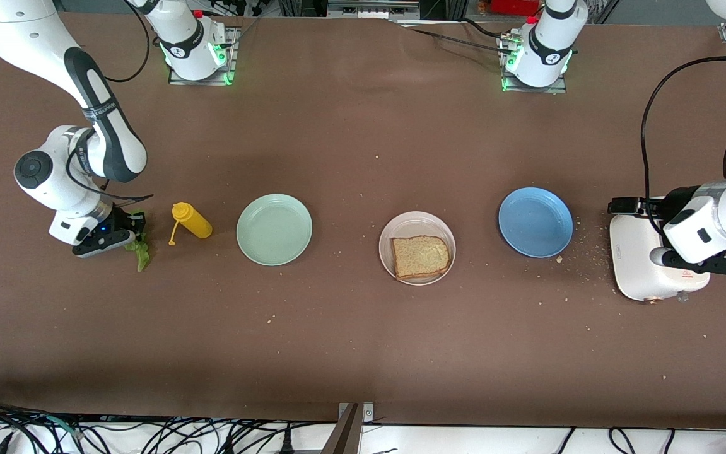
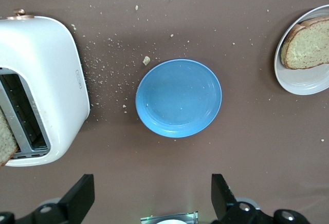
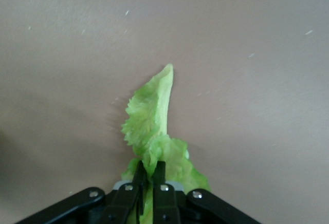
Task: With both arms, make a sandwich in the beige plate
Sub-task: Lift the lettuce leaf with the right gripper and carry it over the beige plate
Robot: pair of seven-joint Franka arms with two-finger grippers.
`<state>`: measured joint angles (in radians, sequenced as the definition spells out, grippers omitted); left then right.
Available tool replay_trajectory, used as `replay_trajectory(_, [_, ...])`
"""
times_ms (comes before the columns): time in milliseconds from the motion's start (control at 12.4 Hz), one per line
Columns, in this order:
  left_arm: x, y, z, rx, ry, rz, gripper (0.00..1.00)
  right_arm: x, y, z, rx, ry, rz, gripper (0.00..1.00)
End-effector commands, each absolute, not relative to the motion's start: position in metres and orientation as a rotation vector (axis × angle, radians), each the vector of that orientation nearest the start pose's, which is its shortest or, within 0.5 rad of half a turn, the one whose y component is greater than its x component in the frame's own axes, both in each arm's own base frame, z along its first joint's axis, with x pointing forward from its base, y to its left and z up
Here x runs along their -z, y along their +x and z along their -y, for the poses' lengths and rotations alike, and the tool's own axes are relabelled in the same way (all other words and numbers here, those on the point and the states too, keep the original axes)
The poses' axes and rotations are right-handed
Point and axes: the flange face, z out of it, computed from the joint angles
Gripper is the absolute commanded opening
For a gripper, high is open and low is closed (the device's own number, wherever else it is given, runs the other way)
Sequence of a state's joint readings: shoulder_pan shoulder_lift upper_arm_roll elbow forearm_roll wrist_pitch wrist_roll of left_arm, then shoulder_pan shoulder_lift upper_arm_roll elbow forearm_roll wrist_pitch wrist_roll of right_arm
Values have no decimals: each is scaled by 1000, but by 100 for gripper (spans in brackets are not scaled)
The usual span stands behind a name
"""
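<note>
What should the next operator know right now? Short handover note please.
Right pincer: shut on the lettuce leaf, low at the right arm's end of the table, beside the mustard bottle.
Left pincer: open, empty, over the table beside the toaster, which holds a second bread slice.
Done: one bread slice lies in the beige plate.
Left: lettuce onto that slice, then the toaster slice on top.

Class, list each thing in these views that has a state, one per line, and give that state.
Right end effector: shut on the lettuce leaf.
Left end effector: open, over the table beside the toaster.
Toaster: bread slice in its slot.
Beige plate: holds one bread slice.
Blue plate: empty.
Mint green plate: empty.
Yellow bottle: lying down.
</note>
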<state>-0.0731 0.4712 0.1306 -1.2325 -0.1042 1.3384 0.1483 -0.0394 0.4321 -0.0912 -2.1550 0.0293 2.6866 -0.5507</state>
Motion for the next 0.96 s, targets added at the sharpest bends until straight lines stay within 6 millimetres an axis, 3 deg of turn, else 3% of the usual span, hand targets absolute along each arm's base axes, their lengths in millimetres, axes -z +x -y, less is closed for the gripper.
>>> replay_trajectory(0, [-478, 653, -6, -571, -3146, -174, 100, -252, 595, 92, 83, -3120, 691, 0])
replay_trajectory(241, [-478, 653, -6, -571, -3146, -174, 100, -324, 630, 102, -47, -3093, 657, 0])
replay_trajectory(482, [-477, 653, -6, -574, -3145, -174, 100, -405, 654, 94, -142, -3071, 546, 0])
replay_trajectory(643, [-476, 653, -6, -576, -3145, -174, 100, -449, 663, 55, -164, -3078, 358, 0])
replay_trajectory(884, [-476, 653, -6, -576, -3145, -174, 100, -479, 667, -22, -144, -2976, -65, 0])
